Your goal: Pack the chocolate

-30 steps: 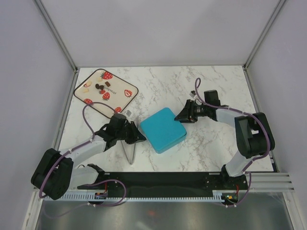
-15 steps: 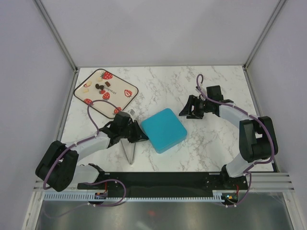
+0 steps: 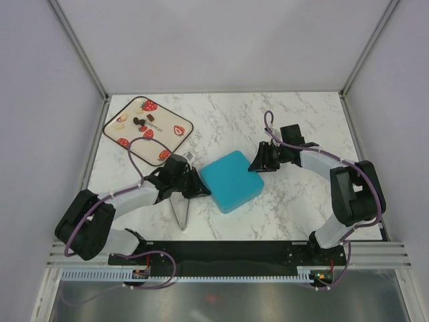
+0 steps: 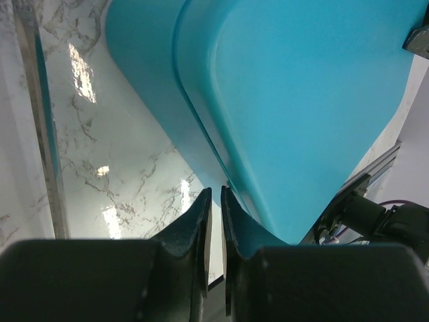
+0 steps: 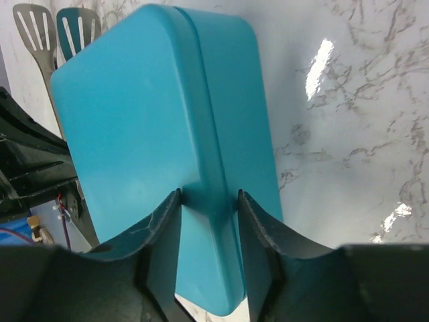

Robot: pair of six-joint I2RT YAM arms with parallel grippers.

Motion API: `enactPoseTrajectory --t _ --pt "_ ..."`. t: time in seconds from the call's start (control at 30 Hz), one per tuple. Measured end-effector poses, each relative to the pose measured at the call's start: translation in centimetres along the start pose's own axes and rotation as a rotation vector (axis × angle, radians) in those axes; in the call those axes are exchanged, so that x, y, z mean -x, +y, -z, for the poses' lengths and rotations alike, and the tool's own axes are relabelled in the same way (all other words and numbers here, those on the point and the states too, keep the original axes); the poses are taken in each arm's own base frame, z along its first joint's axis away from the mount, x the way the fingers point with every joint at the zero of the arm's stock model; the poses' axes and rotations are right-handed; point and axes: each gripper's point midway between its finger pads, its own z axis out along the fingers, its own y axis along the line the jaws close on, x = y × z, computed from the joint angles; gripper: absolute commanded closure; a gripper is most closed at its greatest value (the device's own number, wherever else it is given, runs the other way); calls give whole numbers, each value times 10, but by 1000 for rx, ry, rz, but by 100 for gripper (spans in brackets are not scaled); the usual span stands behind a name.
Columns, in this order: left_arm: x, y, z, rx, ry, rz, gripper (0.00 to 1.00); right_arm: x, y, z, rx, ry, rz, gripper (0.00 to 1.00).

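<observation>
The chocolate (image 3: 137, 121) is shown in the top view as a handful of small bite-size pieces, some dark brown, some light brown and some cream-white. The pieces are scattered loosely, near one another but mostly apart, over the far-left part of a flat cream tray (image 3: 166, 119) printed with red strawberries, which is set at the far-left corner of the marble table. The dark pieces are grouped toward the middle of the cluster, the pale ones toward its left edge. All pieces are seen lying unpacked, well apart from the blue box (image 3: 230, 181).
</observation>
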Motion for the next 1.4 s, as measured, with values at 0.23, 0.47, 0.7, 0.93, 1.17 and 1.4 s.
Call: enactPoseTrajectory --t 0.23,0.47,0.7,0.93,1.17,1.4 --pt "1 4 -1 22 -10 1 84 -1 -1 -3 47 -61 -10 63" --pt "9 3 13 74 -46 -3 82 1 1 -5 80 -97 -13 54" --pt "59 -62 64 -27 -223 -110 77 1 -8 -2 -11 -101 -62 32" --pt "80 -86 69 -55 -263 -184 78 24 -8 26 -160 -153 -66 37" --pt "67 -53 22 33 -138 -167 79 46 35 57 -87 -244 -2 87" --pt "57 -33 -6 62 -81 -147 81 4 99 37 138 -164 60 100"
